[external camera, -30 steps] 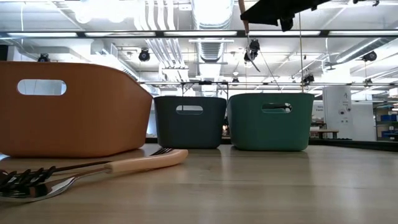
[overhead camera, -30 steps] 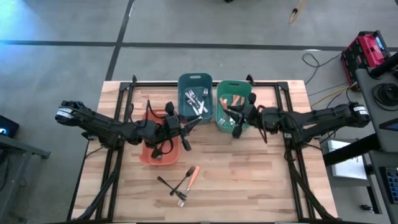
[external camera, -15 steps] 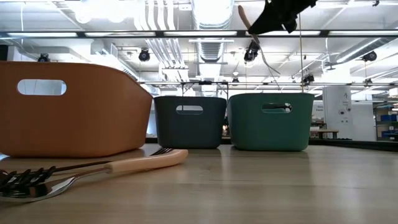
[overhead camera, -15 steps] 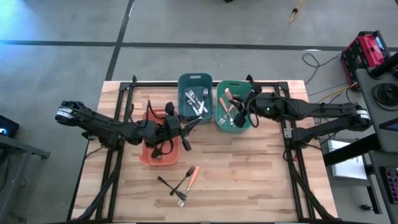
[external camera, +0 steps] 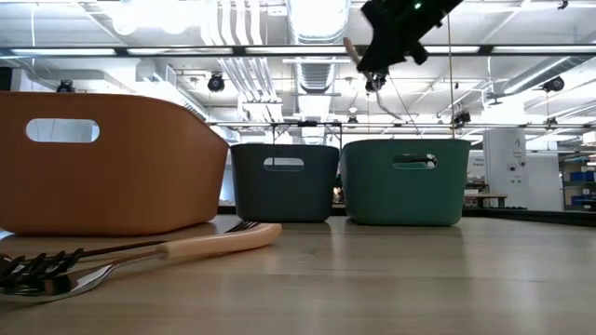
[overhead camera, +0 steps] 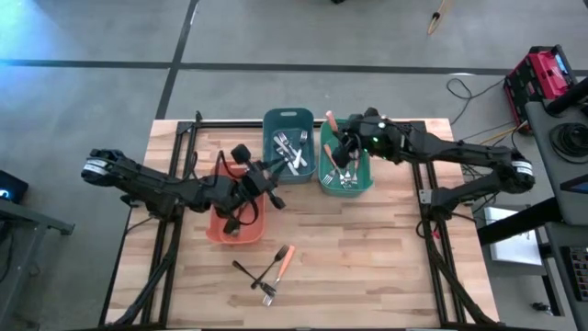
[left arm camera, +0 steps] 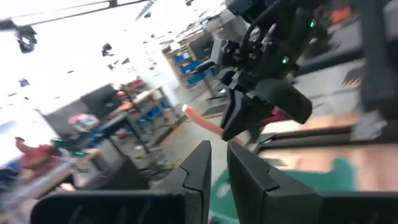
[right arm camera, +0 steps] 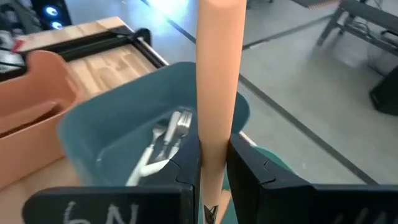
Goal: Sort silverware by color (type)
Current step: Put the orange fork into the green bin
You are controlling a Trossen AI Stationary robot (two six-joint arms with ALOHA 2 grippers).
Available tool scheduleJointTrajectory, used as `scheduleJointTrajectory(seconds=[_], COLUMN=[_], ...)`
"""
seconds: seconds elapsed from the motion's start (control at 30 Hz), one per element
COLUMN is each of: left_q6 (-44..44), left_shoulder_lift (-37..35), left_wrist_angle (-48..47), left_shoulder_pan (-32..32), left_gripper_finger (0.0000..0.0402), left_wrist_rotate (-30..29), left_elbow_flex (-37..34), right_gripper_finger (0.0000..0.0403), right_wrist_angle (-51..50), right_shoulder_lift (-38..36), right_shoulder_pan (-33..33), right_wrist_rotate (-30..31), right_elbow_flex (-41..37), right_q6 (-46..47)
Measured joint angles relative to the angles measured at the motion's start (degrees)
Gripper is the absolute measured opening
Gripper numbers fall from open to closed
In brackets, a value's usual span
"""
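right gripper clamps the orange-handled utensil above the green bin, near the blue bin. risk: a tilted release could land it there. left gripper closed, apparently empty, over the blue bin's edge.

Overhead camera looked straight down on our whole table. Low camera sat at tabletop level, facing the three bins. Wrist cameras looked past their fingers; both caught the green bin, shared with the overhead and low views.
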Motion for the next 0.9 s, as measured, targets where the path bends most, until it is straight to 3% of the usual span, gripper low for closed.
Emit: scheduleJointTrajectory(seconds=[0.23,0.43,0.63,0.9], left_q6=[9.03,10.47,4.33,-10.98], left_shoulder_lift=[-0.09,-1.29,-5.20,-13.94], left_wrist_angle=[-2.30,-4.65,-12.10,-19.71], left_shoulder_pan=[5.43,10.78,11.65,9.44], left_gripper_finger=[0.0036,0.0036,0.0036,0.0036], left_wrist_rotate=[-0.61,-0.02,6.28,8.26], left_elbow_flex=[-0.01,-0.02,-0.21,-2.94], right_gripper_finger=[0.0042,0.0042,0.0042,0.0042], right_wrist_angle=[0.21,-3.83,-9.86,-18.54], right_shoulder_lift=[6.40,10.17,13.10,13.95], right_shoulder_pan=[-3.77,-6.21,-7.52,-7.56], right_wrist_rotate=[0.02,-0.02,-3.32,-9.94], right_elbow_flex=[5.52,10.49,13.69,17.43], right_q6=[-1.68,-1.83,1.59,9.45])
